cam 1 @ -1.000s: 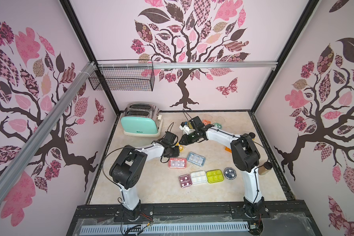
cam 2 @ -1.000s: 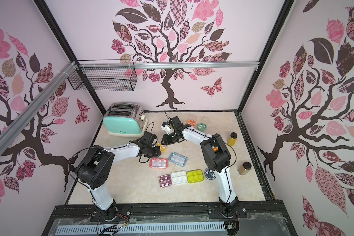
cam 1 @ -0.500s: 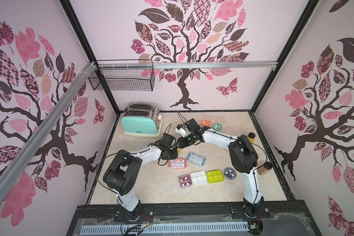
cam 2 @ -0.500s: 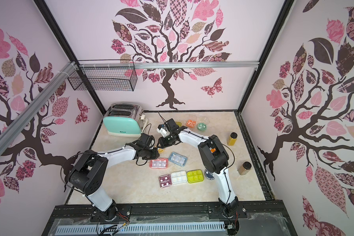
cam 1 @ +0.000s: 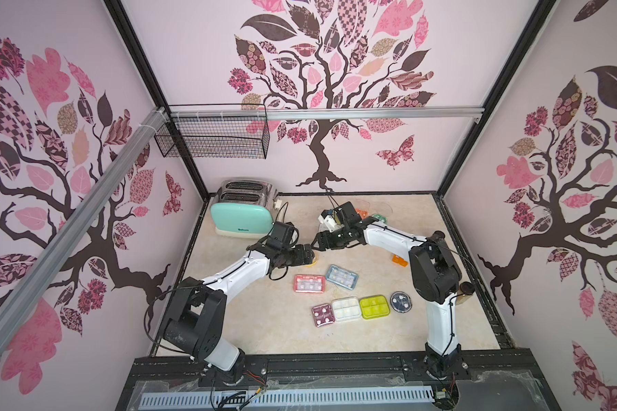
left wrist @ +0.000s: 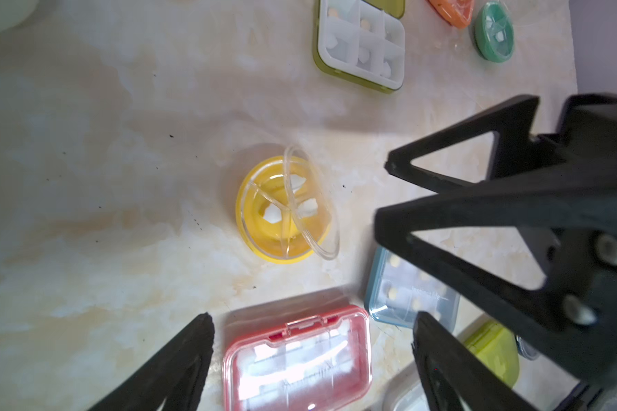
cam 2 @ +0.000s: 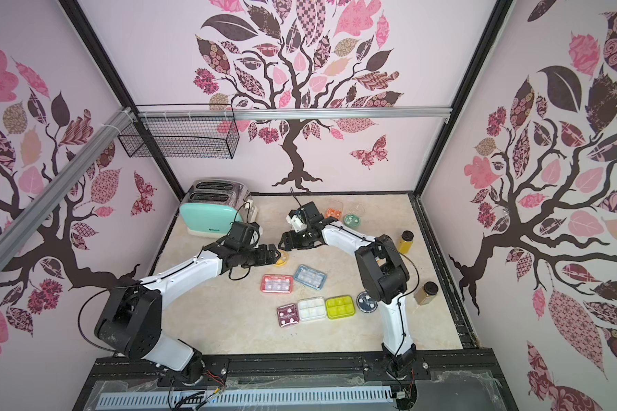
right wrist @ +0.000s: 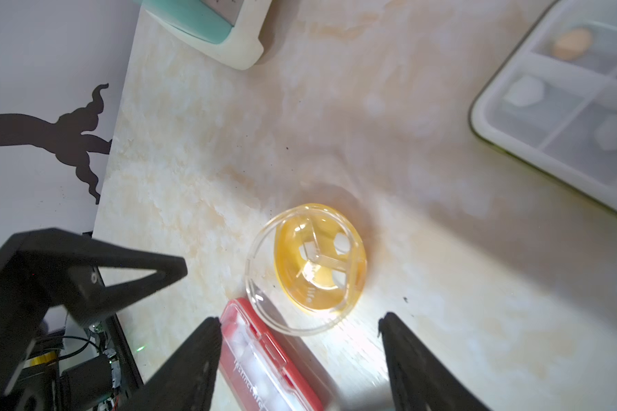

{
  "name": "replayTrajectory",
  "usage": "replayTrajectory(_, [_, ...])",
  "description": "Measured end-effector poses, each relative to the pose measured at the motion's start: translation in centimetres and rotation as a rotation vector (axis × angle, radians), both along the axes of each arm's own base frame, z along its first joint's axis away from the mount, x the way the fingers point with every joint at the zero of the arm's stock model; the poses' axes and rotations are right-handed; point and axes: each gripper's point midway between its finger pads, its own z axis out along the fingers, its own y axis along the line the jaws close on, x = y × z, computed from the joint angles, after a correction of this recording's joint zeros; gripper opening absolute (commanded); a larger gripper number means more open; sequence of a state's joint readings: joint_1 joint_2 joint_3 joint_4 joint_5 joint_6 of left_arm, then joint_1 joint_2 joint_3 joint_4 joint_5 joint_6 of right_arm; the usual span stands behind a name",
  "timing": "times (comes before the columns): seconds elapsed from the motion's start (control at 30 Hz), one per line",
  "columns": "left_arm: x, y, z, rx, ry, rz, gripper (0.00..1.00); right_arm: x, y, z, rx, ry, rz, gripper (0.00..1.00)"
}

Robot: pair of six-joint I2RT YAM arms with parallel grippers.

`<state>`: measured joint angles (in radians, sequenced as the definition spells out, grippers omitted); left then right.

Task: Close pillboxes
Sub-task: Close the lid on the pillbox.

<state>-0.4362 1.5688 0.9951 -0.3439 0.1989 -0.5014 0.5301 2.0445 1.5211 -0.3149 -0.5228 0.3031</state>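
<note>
1. Look at the round yellow pillbox point(left wrist: 278, 213). It sits flat on the surface point(cam 1: 264, 320), under the spot where the two arms meet, just beside the red-rimmed pillbox point(left wrist: 296, 359).
2. Its yellow tub is split by spokes into three wedges, and white pills show in them.
3. Its clear lid point(left wrist: 312, 203) is not seated. It stands tilted up from one edge of the tub, so the box is still open.
4. Your left pincer point(left wrist: 312, 320) is spread wide and holds nothing. It hovers above the red-rimmed pillbox, clear of the yellow one.
5. Your right pincer point(right wrist: 298, 318) is also spread wide and empty, with its tips close to the clear lid but not on it.
6. In both top views the red-rimmed box and a blue pillbox point(cam 1: 341, 277) lie side by side with their lids down.
7. Nearer the front there is a row of four boxes:
   - a maroon pillbox point(cam 1: 323, 315)
   - a white pillbox point(cam 1: 346, 309)
   - a yellow-green pillbox point(cam 1: 374, 306)
   - a dark round pillbox point(cam 1: 400, 301)
8. An orange pillbox point(cam 2: 333, 212) and a mint round pillbox point(cam 2: 352, 220) sit toward the back wall.
</note>
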Motion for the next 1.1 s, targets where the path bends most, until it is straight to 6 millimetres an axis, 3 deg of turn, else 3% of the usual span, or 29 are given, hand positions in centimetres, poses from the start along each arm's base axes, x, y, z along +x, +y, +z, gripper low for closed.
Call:
replayTrajectory(0.2, [1.9,0.7,-3.1,-0.028,0.06,0.038,0.91,0.5,-1.4,-0.6,0.024,0.032,-0.045,0.77])
replayTrajectory(0.3, [2.5,1.0,-4.1,-0.031,0.073,0.051,0.82,-0.4,-1.4,-1.2,0.022,0.05,-0.034,0.77])
replayTrajectory(0.43, [3.1,0.6,-4.1,-0.043,0.065,0.048,0.67,-1.1,-1.5,-1.3,0.024,0.054,-0.026,0.78])
replayTrajectory(0.63, [3.4,0.5,-4.4,-0.047,0.06,0.044,0.56,-1.1,-1.2,-1.0,0.036,0.047,-0.02,0.88])
replayTrajectory(0.9, [3.4,0.5,-5.1,-0.038,0.069,0.046,0.51,-0.9,-1.2,-1.4,0.014,0.039,-0.033,0.84])
replayTrajectory(1.1, [3.1,1.0,-6.0,-0.016,0.082,0.053,0.47,-1.1,-0.4,-3.1,-0.017,0.055,-0.023,0.76])
